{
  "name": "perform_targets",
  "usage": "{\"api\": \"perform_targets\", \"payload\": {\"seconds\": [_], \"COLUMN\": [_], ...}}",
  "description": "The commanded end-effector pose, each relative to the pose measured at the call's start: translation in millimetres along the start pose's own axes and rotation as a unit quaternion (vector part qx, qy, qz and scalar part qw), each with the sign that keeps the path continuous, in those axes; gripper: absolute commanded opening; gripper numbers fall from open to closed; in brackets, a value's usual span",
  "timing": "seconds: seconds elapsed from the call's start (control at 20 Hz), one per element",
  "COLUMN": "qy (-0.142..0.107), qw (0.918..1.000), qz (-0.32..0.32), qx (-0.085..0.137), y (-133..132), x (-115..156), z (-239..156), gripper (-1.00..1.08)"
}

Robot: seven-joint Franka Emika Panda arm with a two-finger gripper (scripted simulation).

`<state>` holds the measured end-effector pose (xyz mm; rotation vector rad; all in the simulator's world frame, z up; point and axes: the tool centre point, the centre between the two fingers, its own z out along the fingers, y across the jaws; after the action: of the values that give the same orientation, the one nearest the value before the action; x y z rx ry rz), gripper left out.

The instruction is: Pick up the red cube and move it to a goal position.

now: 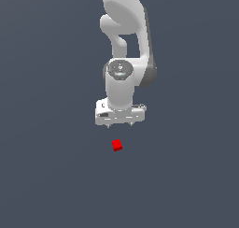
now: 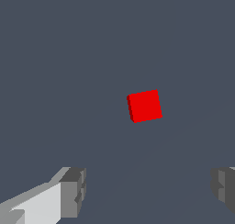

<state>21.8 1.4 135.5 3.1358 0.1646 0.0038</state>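
The red cube (image 1: pixel 117 145) is tiny and bright red and lies on the dark grey surface. My white gripper (image 1: pixel 121 126) hangs above it, pointing down, with a clear gap between fingertips and cube. The cube sits just below the gripper in the exterior view, slightly toward that view's left. In the wrist view the red cube (image 2: pixel 145 106) lies on the floor ahead of the gripper (image 2: pixel 149 193), whose two grey fingertips (image 2: pixel 73 191) stand wide apart. The gripper is open and empty.
The flat dark grey surface (image 1: pixel 46 175) fills both views. The white arm (image 1: pixel 126 35) rises above the gripper in the exterior view.
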Motion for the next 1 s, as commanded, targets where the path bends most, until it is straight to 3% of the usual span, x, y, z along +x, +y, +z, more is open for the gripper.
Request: {"api": "perform_targets", "payload": {"seconds": [0.0, 0.5, 0.95], "qy": [0.000, -0.001, -0.001], "qw": [0.9999, 0.9975, 0.9958], "qz": [-0.014, -0.071, -0.092], "qx": [0.000, 0.001, 0.001], "y": [3.6, 15.6, 19.0], "x": [5.9, 33.7, 45.7], "z": [18.1, 89.0, 114.5], "gripper": [1.00, 1.00, 1.00]}}
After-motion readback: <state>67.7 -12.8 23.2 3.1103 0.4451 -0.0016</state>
